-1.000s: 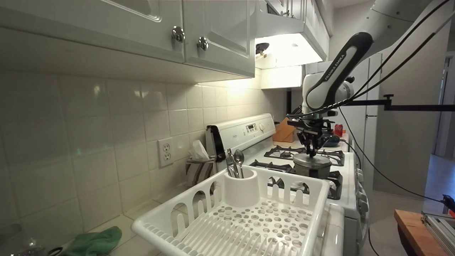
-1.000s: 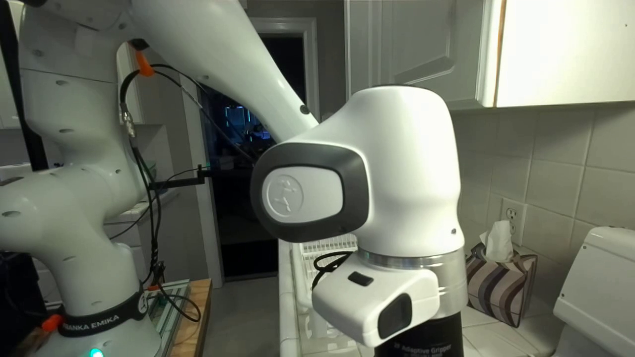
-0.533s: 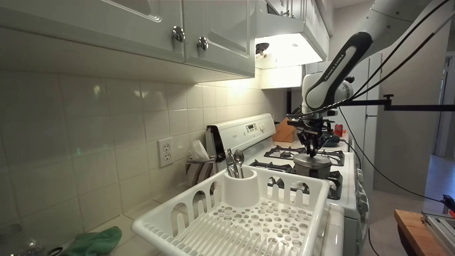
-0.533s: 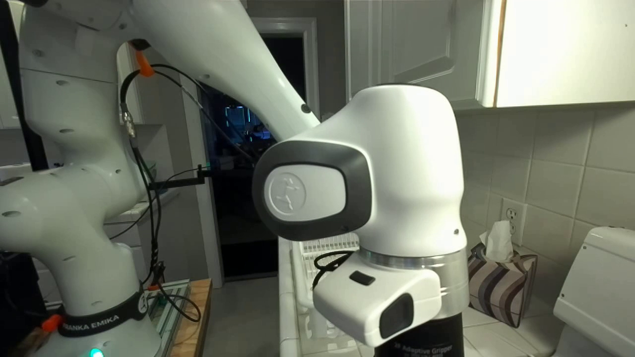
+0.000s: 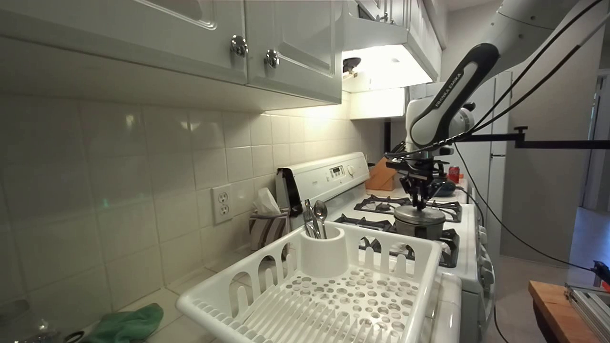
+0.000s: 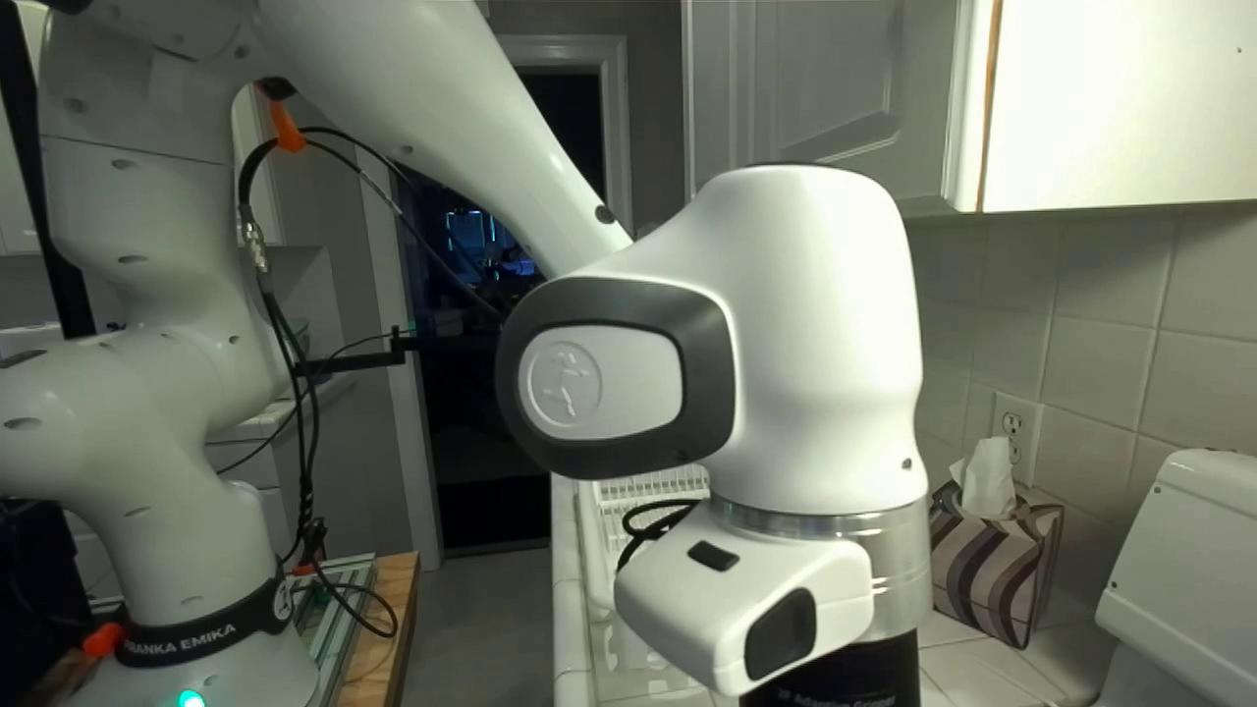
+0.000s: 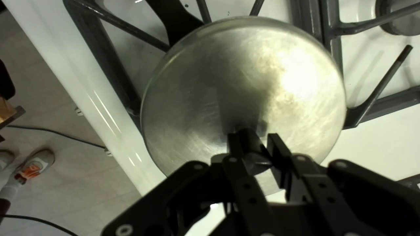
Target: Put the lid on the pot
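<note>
a kitchen, lit from under the hood (image 5: 376, 40): white cabinets (image 5: 162, 43) span the upper left of an exterior view, with pale tiles (image 5: 128, 200) below them and an outlet (image 5: 221, 204) left of the middle. a white dish rack (image 5: 429, 258) takes up the lower middle, with a cup (image 5: 324, 256) of cutlery (image 5: 320, 212) at its far end. a green cloth (image 5: 129, 324) lies crumpled at the lower left. a striped tissue box (image 5: 268, 232) stands by the wall in both exterior views.

right of the middle is the white stove (image 5: 468, 233), and on its black grate (image 7: 110, 65) stands the metal pot (image 5: 413, 227). the lid (image 7: 210, 85) lies over the pot, looking level, its edge along the pot's rim; i can't tell if it is seated all the way. a wooden block (image 5: 380, 176) and a red can (image 5: 453, 175) show farther back.

the white arm (image 6: 815, 334) holds the gripper (image 5: 419, 206) pointing straight down over the lid's middle. in the wrist view the lid fills the centre of the frame, with a bright glare at its upper right. the fingers (image 7: 278, 147) come up from the bottom edge, one on either side of the small dark knob (image 7: 252, 144), clamped on it. a dark handle (image 7: 177, 19) juts past the lid's edge near the top. a shoe (image 7: 41, 160) with orange on it shows at the lower left.
</note>
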Robot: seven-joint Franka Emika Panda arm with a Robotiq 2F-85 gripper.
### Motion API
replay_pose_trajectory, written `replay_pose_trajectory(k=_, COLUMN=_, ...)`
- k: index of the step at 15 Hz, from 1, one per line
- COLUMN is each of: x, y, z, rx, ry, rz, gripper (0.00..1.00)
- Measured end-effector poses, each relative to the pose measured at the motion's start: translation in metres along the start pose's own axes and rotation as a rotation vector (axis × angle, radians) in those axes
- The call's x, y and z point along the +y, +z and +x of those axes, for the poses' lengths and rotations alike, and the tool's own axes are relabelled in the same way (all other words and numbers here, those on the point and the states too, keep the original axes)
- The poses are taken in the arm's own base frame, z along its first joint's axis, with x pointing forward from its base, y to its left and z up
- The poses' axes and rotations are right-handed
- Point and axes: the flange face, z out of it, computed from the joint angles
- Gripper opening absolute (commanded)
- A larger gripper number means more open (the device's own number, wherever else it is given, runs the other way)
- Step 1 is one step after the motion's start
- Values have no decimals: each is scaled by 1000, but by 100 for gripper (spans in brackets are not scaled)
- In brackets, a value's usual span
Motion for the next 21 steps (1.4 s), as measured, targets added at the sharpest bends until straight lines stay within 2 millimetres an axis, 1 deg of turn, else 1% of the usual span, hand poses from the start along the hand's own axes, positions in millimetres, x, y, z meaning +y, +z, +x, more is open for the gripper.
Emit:
replay_pose_trajectory(k=11, x=0, y=0, z=2, rx=4, ry=3, rz=-2, gripper=6)
replay_pose_trajectory(k=12, x=0, y=0, z=1, rx=6, ry=0, rz=-2, gripper=23)
replay_pose_trajectory(k=13, x=0, y=0, z=1, rx=7, ry=-3, rz=-2, gripper=50)
replay_pose_trajectory(k=14, x=0, y=0, z=1, rx=10, ry=-6, rz=-3, gripper=52)
replay_pose_trajectory(k=15, x=0, y=0, z=1, rx=11, ry=-7, rz=-3, gripper=57)
replay_pose_trajectory(k=21, x=1, y=0, z=1, rx=15, ry=-7, rz=-6, gripper=100)
